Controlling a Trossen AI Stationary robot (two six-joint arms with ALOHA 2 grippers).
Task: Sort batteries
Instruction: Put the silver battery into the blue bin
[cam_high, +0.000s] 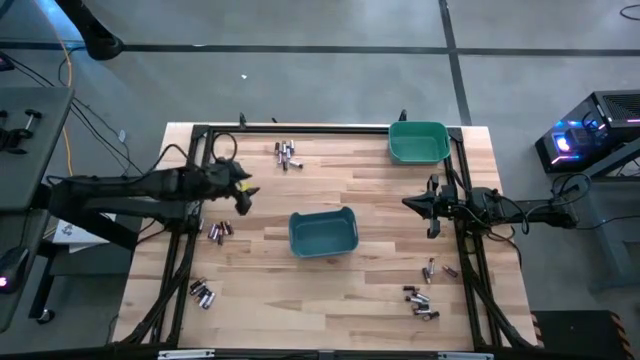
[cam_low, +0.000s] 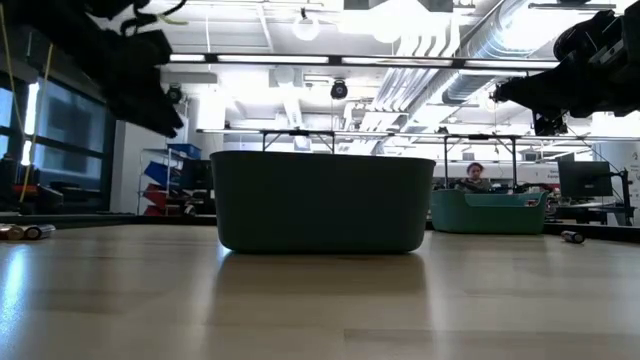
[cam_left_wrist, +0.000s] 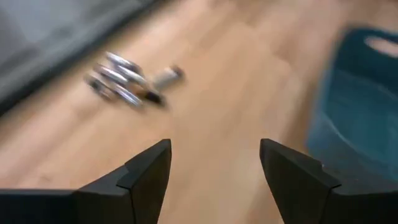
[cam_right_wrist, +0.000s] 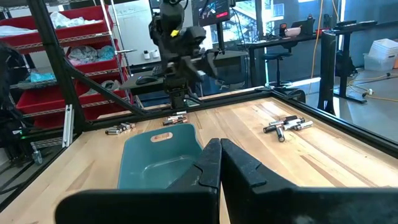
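The batteries lie in loose groups on the wooden table: one near the far edge (cam_high: 288, 155) (cam_left_wrist: 127, 84) (cam_right_wrist: 286, 124), one at the left (cam_high: 219, 232), one at the near left (cam_high: 203, 293), and some at the near right (cam_high: 422, 298). My left gripper (cam_high: 240, 193) (cam_left_wrist: 214, 168) hangs open above the table's left part, tipped down toward the far group, with nothing between its fingers. My right gripper (cam_high: 412, 203) (cam_right_wrist: 219, 158) waits shut at the table's right, pointing level toward the blue bin.
A blue-teal bin (cam_high: 323, 232) (cam_low: 322, 200) (cam_right_wrist: 158, 155) stands mid-table, just right of my left gripper. A green bin (cam_high: 418, 141) (cam_low: 488, 212) stands at the far right corner. A dark frame (cam_high: 300, 128) runs along the table's edges. Bare wood lies between the groups.
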